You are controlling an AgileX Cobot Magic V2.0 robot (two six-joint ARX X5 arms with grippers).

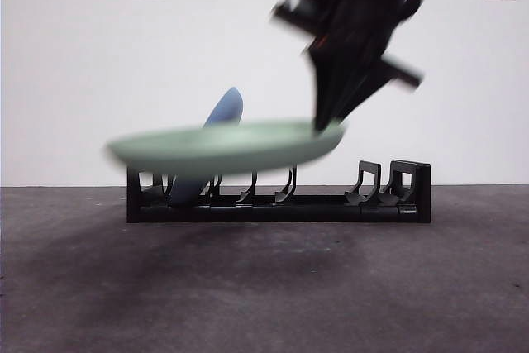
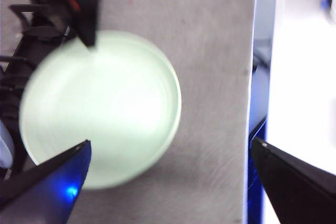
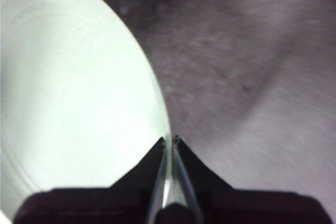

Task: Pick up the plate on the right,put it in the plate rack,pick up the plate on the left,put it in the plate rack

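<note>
A pale green plate (image 1: pixel 223 148) hangs in the air, nearly flat and blurred, above the dark grey table (image 1: pixel 264 287) and in front of the plate rack (image 1: pixel 278 196). Its underside sits clear of the table surface, with open space beneath it and a soft shadow on the tabletop. The plate's rim at 9 o'clock reaches just past the rack's end on that side, while its rim at 3 o'clock stops short of the rack's other end.

The right gripper (image 1: pixel 329 126) comes down from about 1 o'clock in the front view, dark and large, and meets the plate at its 3 o'clock rim. In the right wrist view, its two black jaws are pinched tight on the green plate's thin edge (image 3: pixel 169 145), one jaw on each face.

A blue plate (image 1: pixel 211 146) already stands tilted in the rack near its 9 o'clock end, mostly behind the green plate. The dividers toward the 3 o'clock end stand free.

The left gripper (image 2: pixel 168 182) hovers high over the scene with its jaws spread wide apart, holding nothing; the table edge (image 2: pixel 254 77) runs beside it.
</note>
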